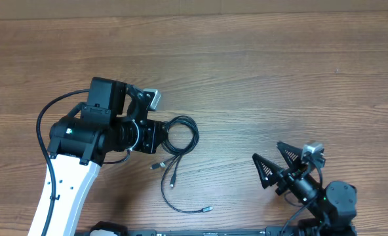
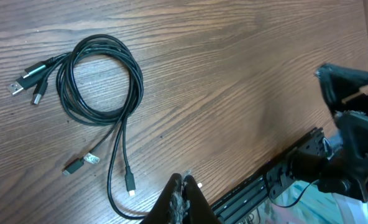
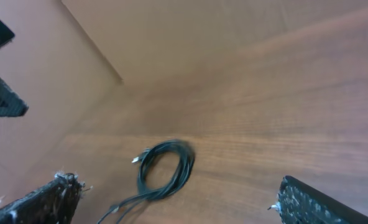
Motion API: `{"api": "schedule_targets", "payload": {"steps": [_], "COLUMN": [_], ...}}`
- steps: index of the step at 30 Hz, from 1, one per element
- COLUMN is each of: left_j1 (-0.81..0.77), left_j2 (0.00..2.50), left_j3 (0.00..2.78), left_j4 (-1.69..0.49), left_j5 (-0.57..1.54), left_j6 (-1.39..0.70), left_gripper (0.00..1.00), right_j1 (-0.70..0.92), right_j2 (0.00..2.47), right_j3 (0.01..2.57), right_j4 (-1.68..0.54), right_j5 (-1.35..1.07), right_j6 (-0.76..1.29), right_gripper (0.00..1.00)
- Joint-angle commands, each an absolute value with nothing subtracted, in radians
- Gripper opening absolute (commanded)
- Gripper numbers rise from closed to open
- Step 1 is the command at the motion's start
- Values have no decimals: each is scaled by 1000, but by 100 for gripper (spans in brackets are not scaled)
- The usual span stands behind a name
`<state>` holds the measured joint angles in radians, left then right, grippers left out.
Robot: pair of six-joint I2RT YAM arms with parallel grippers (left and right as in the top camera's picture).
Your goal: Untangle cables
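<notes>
The cables [image 1: 195,136] are thin black cords wound in a loose coil at the table's middle. Their tails run toward the front edge and end in small plugs [image 1: 207,210]. In the left wrist view the coil [image 2: 136,84] lies at upper left, with silver-tipped plugs [image 2: 21,83] at its left and loose ends [image 2: 130,185] below. My left gripper [image 2: 184,198] is shut and empty, held above the table just left of the coil [image 1: 158,136]. My right gripper [image 1: 274,164] is open and empty at the front right, well away from the coil [image 3: 189,163]. In its own view the right gripper [image 3: 176,184] has its fingers spread wide.
The wooden table [image 1: 279,78] carries nothing else. The left arm's white and black body [image 1: 82,137] covers the table's left front. A black rail [image 2: 277,177] runs along the table's front edge. A tan wall [image 3: 41,93] stands beyond the table.
</notes>
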<state>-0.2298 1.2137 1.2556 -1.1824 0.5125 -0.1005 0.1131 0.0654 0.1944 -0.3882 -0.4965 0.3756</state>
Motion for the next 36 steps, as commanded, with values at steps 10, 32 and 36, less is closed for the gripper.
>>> {"api": "schedule_targets", "payload": {"steps": [10, 32, 36], "left_j1": [-236, -236, -236], "left_j2": [1216, 1216, 1217], "left_j3": [1279, 1279, 1279], "left_j4": [-1181, -1150, -1139], "left_j5": [514, 513, 513], "left_j6": [-82, -97, -130], "left_gripper": [4, 22, 25], "right_j1": [117, 117, 117], "right_j2": [542, 1334, 1359], "right_j3": [815, 1437, 1433], "right_j4": [-725, -1437, -1446], "right_j5": [-516, -476, -356], "right_j6": [248, 108, 96], "right_gripper": [100, 95, 19]}}
